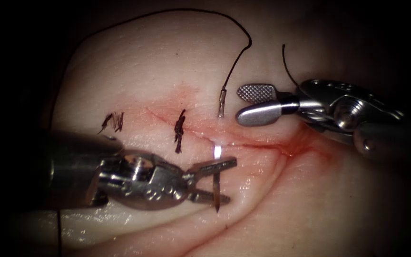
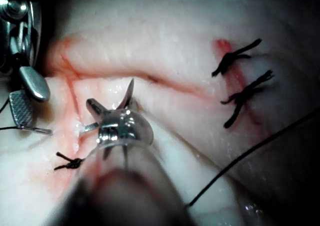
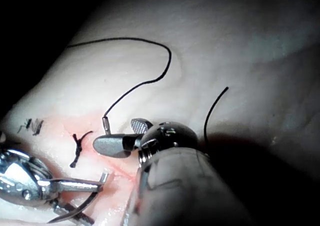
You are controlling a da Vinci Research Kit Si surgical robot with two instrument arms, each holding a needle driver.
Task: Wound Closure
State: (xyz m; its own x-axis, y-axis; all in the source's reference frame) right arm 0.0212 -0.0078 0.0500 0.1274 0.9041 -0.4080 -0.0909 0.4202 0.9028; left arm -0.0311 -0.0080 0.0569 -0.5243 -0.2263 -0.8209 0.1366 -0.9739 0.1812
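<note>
Standing upright in the tissue (image 1: 310,200), needle (image 1: 216,190) tip pointing down.

The middle of the needle (image 1: 217,157) is buried in the tissue (image 1: 167,62), so its curve between the tail end up top and the tip down by the left tool (image 1: 213,183) can't be seen. The thread (image 1: 191,14) runs down the tissue's left side, passes behind the left tool and shows again below it, down to the bottom edge. Both tool shafts get cut off by the endoscope view's edges, and the right tool's (image 3: 120,136) shaft is just a blur up close in the right wrist view.
</note>
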